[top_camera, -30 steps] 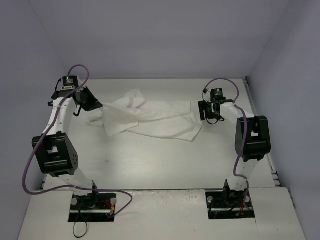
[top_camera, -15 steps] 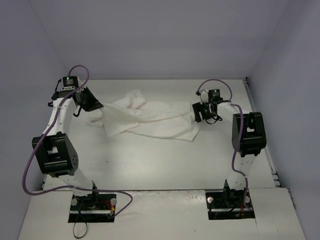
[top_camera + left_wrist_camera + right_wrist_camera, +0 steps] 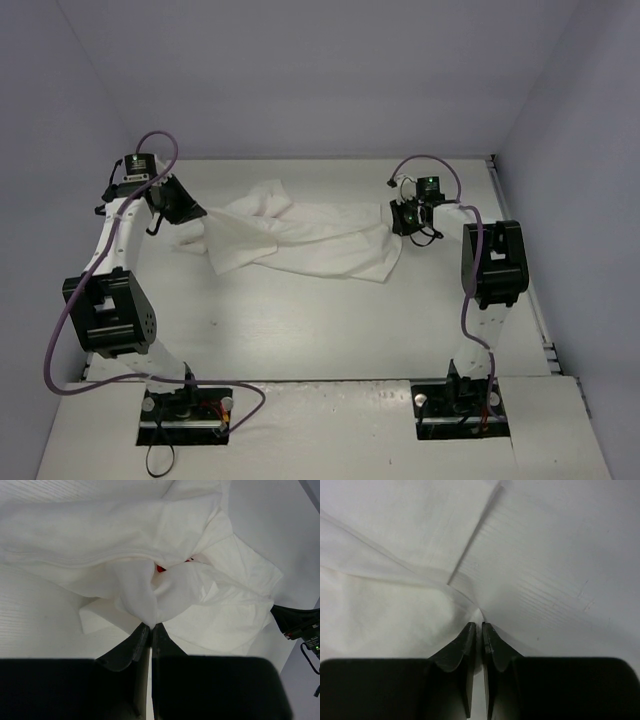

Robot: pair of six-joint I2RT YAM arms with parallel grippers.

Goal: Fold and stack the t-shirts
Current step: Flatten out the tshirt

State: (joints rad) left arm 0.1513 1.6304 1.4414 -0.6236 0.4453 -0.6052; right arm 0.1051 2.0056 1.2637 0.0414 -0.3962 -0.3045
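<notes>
Top view, bottom edge: two arm bases (image 3: 185, 405) bolted to the white table (image 3: 320, 320), purple cables (image 3: 58, 330) looping up each arm. Mid-frame, one white t-shirt (image 3: 300, 240) lies crumpled and stretched sideways on the table between the two grippers.

Left gripper (image 3: 190, 212) at the shirt's left end, fingers together, pinching a bunch of fabric; the left wrist view shows the cloth (image 3: 150, 540) gathered right at the closed tips (image 3: 150, 625), and a bit of red print (image 3: 161, 568) peeks from a fold.

Right gripper (image 3: 398, 215) at the shirt's right end; the right wrist view shows the fingers nearly touching (image 3: 480, 624), clamped on the shirt's edge (image 3: 385, 595).

Beyond, plain pale lavender walls (image 3: 320, 80) close in the table at the back and both sides.
</notes>
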